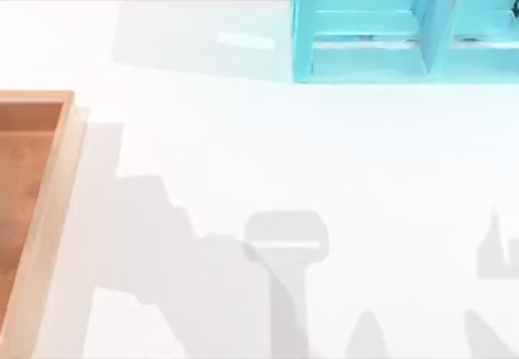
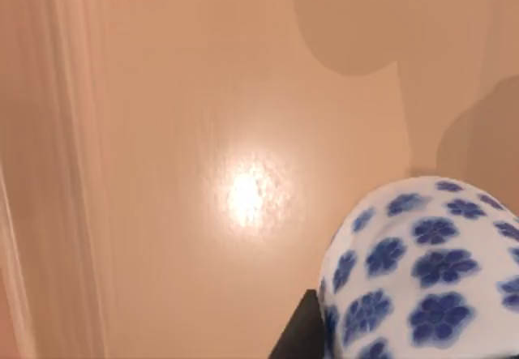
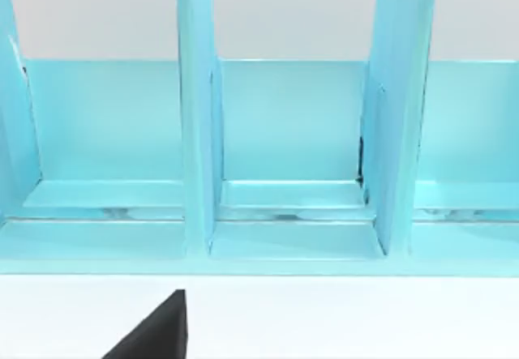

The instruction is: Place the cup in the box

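One cup (image 2: 426, 278) over the box floor, seen from the left wrist.

At the top view's left edge lies the box (image 1: 63, 181); the blue cabinet (image 1: 389, 59) stands at upper right on the white table (image 1: 284, 156). Whether either gripper's jaws are open cannot be told; a dark finger (image 2: 300, 335) touches the cup.

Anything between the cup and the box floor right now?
Nothing visible. In the left wrist view the cup sits over the bare orange-brown floor of the box, with only shadows and a glare spot on the wood.
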Controlling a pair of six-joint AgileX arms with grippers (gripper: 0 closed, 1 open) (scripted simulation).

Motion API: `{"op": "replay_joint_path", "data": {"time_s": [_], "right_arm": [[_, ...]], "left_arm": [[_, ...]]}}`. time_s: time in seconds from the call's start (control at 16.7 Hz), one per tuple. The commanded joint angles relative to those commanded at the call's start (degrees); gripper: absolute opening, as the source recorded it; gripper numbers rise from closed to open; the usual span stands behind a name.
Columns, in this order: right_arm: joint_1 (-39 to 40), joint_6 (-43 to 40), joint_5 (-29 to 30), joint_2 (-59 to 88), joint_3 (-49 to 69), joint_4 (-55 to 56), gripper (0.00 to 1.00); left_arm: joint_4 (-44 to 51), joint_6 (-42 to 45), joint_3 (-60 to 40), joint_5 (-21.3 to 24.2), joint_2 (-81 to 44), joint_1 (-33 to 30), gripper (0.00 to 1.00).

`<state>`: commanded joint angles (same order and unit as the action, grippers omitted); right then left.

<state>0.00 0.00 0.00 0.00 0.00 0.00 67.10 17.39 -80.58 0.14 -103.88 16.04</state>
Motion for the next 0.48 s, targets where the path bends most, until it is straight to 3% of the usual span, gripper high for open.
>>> {"op": "replay_joint_path", "data": {"time_s": [0.48], "right_arm": [[0.0,0.0,0.0,0.0,0.0,0.0,1.00]], "left_arm": [[0.0,0.0,0.0,0.0,0.0,0.0,0.90]]}}
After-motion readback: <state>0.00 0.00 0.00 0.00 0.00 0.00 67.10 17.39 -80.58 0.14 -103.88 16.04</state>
